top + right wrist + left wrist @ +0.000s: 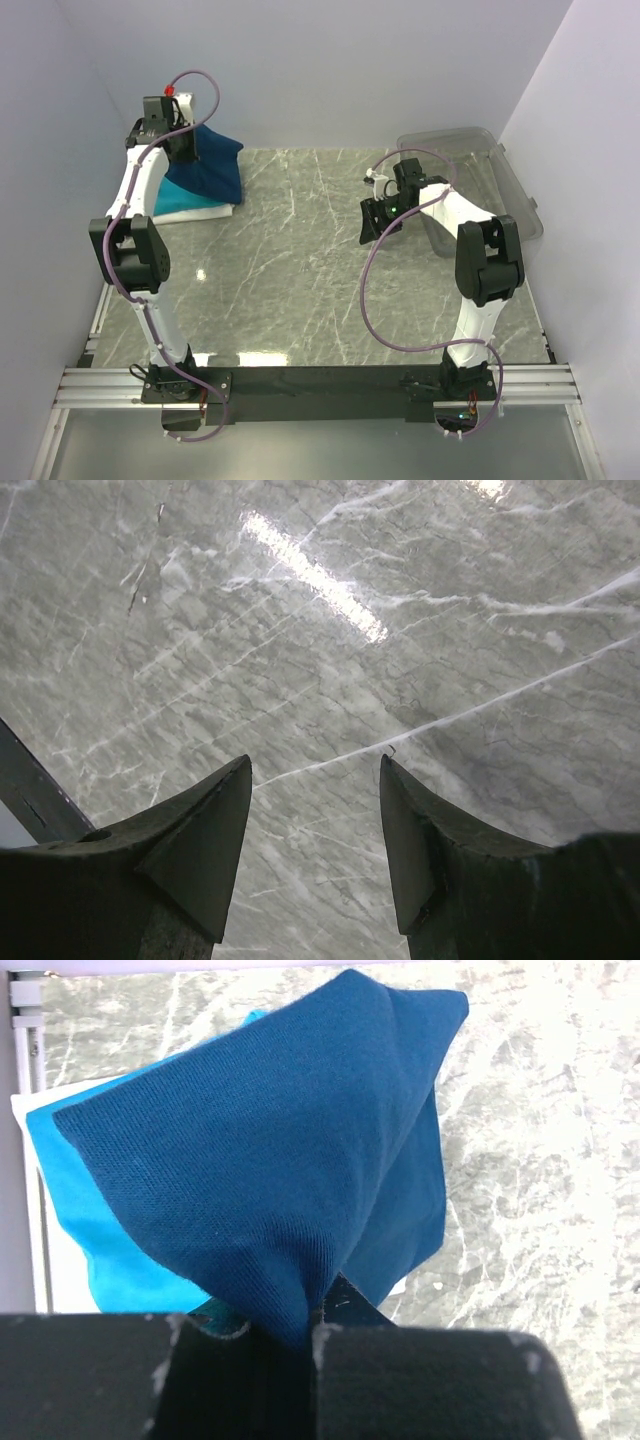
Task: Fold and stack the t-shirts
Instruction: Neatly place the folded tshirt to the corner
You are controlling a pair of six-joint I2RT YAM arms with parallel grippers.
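The stacking step is in hand. The left gripper (308, 1332) is clamped on a bunched edge of the navy t-shirt (270, 1150), which hangs over the folded teal t-shirt (85, 1225) and white t-shirt (65, 1285) at the table's (300, 260) far left. It seems only partly settled on them. The next move calls for lowering it square onto the pile, then letting go. The right gripper (315, 810) hovers over the table, jaws apart and holding nothing.

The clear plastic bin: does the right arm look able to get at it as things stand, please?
Probably yes. The right gripper hangs open and empty over bare table, the clear plastic bin stands close on that arm's own side, and nothing lies between them.
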